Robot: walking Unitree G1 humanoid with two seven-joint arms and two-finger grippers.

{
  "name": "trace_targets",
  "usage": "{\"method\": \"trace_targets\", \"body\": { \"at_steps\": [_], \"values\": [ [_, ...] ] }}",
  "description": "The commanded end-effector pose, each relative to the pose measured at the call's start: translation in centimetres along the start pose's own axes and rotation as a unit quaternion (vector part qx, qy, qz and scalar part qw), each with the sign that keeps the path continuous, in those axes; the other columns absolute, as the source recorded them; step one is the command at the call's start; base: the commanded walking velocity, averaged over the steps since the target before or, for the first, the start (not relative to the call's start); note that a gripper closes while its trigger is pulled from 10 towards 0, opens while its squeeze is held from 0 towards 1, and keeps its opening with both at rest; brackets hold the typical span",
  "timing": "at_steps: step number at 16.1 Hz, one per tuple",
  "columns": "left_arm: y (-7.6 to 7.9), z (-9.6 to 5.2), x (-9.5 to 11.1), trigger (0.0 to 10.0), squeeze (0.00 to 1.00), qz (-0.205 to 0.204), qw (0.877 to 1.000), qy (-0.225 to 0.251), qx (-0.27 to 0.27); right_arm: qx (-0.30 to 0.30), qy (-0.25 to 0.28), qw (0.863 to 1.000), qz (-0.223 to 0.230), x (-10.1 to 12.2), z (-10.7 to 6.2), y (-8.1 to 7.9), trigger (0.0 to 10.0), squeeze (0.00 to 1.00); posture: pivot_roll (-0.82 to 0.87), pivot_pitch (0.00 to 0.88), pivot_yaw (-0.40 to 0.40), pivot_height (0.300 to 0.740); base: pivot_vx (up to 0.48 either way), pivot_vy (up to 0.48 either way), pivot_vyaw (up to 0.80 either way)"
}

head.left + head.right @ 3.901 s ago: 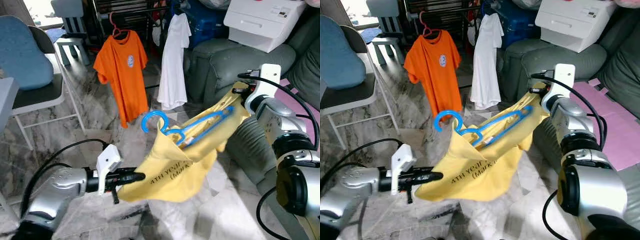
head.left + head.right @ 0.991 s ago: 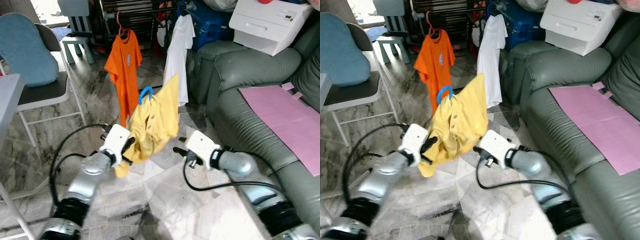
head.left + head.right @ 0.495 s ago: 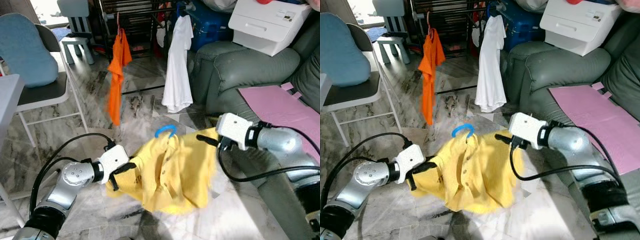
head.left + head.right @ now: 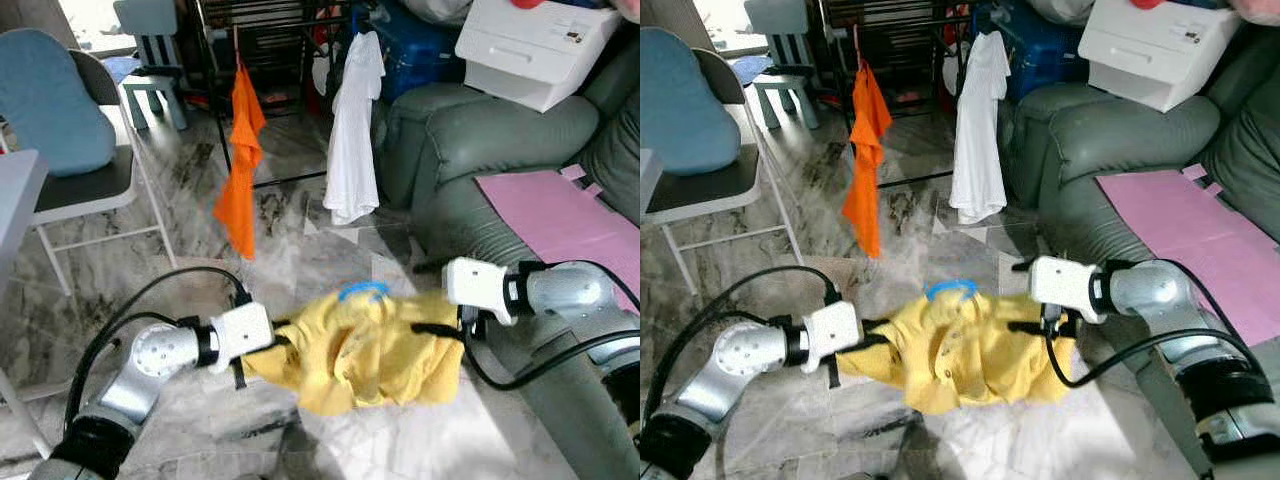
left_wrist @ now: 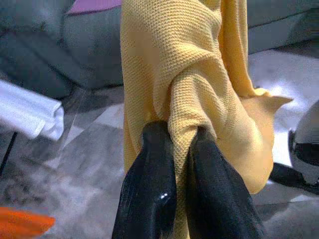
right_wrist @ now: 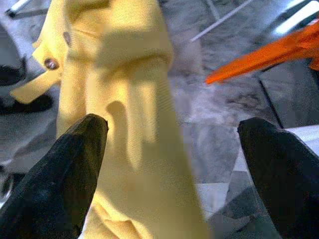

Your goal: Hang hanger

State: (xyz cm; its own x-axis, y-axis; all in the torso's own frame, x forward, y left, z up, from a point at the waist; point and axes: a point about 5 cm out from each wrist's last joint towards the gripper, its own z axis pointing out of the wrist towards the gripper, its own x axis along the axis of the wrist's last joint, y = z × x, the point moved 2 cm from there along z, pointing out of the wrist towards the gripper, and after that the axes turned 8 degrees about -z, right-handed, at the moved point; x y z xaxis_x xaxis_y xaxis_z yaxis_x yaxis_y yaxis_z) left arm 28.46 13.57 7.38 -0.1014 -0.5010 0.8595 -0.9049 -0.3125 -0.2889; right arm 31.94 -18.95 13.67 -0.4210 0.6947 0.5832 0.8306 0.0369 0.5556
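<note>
A yellow shirt (image 4: 360,355) on a blue hanger hangs bunched low over the marble floor between my two arms. Only the hanger's blue hook (image 4: 363,292) pokes out at the collar. My left gripper (image 4: 275,345) is shut on a fold at the shirt's left end, and the left wrist view shows both fingers (image 5: 149,164) pinching the yellow cloth (image 5: 194,74). My right gripper (image 4: 435,330) is at the shirt's right end. In the right wrist view its fingers (image 6: 75,164) stand wide open with the shirt (image 6: 124,99) between them.
A black clothes rack (image 4: 280,20) stands at the back with an orange shirt (image 4: 243,150) and a white shirt (image 4: 352,130) hanging on it. A grey-green sofa (image 4: 480,130) with a pink sheet (image 4: 560,215) lies right. A chair with a blue cushion (image 4: 60,130) stands left.
The yellow shirt has dropped lower and bunched up between the arms. My right gripper came down and sits lower at the shirt's right end. The orange shirt on the rack has swung.
</note>
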Motion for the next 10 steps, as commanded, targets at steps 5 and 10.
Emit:
{"method": "trace_targets", "body": {
  "at_steps": [5,10],
  "values": [
    [0.2,0.0,1.2,10.0,0.00,0.028,0.999,0.023,-0.009,0.063,0.002,0.997,-0.033,0.5,0.6,0.1,0.0,0.00,-0.13,0.044,0.017,0.740,0.000,0.000,0.00],
    [-0.1,0.0,1.4,10.0,0.00,0.032,0.999,0.024,-0.005,0.094,0.002,0.995,-0.027,0.1,1.1,-0.8,0.0,0.00,-0.13,0.045,0.017,0.740,0.000,0.000,0.00]
  ]
}}
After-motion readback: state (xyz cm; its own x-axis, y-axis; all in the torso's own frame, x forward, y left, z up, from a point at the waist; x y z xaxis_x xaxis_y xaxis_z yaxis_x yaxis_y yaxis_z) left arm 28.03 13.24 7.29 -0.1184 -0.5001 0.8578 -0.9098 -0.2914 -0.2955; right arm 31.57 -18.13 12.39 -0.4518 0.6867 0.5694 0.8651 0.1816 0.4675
